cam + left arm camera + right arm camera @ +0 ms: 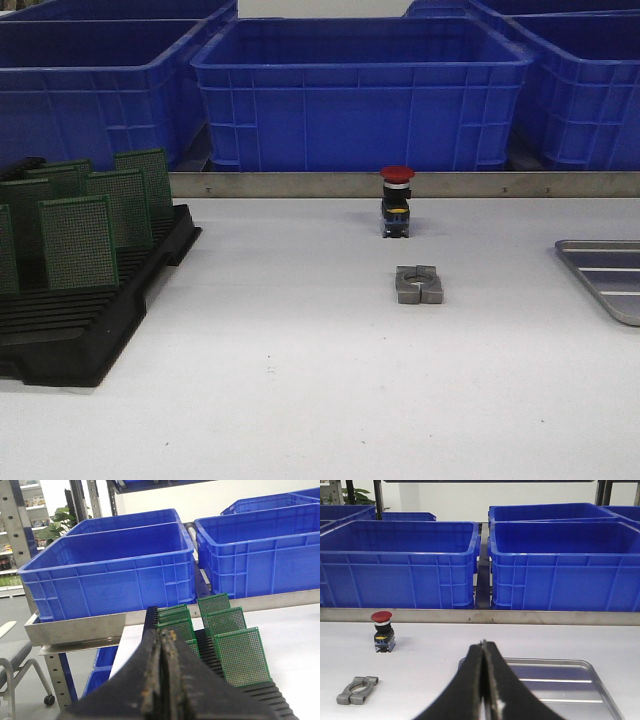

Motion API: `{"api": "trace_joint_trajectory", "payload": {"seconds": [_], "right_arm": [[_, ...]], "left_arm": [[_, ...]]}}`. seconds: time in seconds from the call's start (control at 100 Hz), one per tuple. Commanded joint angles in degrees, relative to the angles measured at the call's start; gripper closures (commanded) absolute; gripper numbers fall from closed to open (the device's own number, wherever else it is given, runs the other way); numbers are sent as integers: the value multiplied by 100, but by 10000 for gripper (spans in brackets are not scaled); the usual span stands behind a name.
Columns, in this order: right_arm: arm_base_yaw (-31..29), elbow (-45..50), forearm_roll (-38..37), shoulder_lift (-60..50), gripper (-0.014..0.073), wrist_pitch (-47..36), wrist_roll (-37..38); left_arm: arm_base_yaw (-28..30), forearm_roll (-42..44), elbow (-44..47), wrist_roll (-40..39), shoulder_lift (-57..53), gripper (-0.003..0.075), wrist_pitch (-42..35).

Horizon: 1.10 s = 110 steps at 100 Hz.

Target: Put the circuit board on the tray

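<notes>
Tray (pixel 610 280) sits at right edge of the front view, cut off by the frame, only its left part visible. Circuit boards (pixel 78 243) stand upright in black slotted rack (pixel 90 320) at lower left; leftmost ones cropped. Neither arm appears in the front view. Left gripper (pixel 165 645): fingers pressed together, nothing between, hiding part of the rack. Right gripper (pixel 483 652): fingers pressed together, empty, hiding the tray's near left portion.
</notes>
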Motion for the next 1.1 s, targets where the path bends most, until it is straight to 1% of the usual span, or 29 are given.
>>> {"api": "trace_joint_trajectory", "payload": {"seconds": [0.0, 0.24, 0.39, 0.46, 0.57, 0.67, 0.85, 0.93, 1.0, 1.09], "right_arm": [[7, -71, -36, -121, 662, -485, -27], [7, -71, -36, -121, 662, -485, -27], [7, -71, -36, -121, 662, -485, -27], [7, -71, -36, -121, 662, -485, -27], [7, -71, -36, -121, 662, -485, -27], [7, -71, -36, -121, 662, -485, -27], [7, -71, -36, -121, 662, -485, -27], [7, -71, -36, -121, 662, -485, -27], [7, -71, -36, -121, 662, -485, -27], [7, -71, -36, -121, 662, -485, -27]], "left_arm": [[-1, -14, -8, -48, -203, 738, -429], [-1, -14, -56, -48, -203, 738, -437], [-1, -223, -438, -48, -176, 738, -411], [-1, -362, -763, -48, -83, 738, -230], [-1, -470, -1405, -48, 215, 738, 353], [-1, -480, -2179, -48, 629, 738, 1027], [-1, -469, -3625, 12, 1763, 738, 2677], [-1, -469, -4220, 251, 2324, 738, 3345], [-1, -480, -4618, 299, 2756, 738, 3794], [-1, -480, -4965, 299, 3203, 738, 4090]]}}
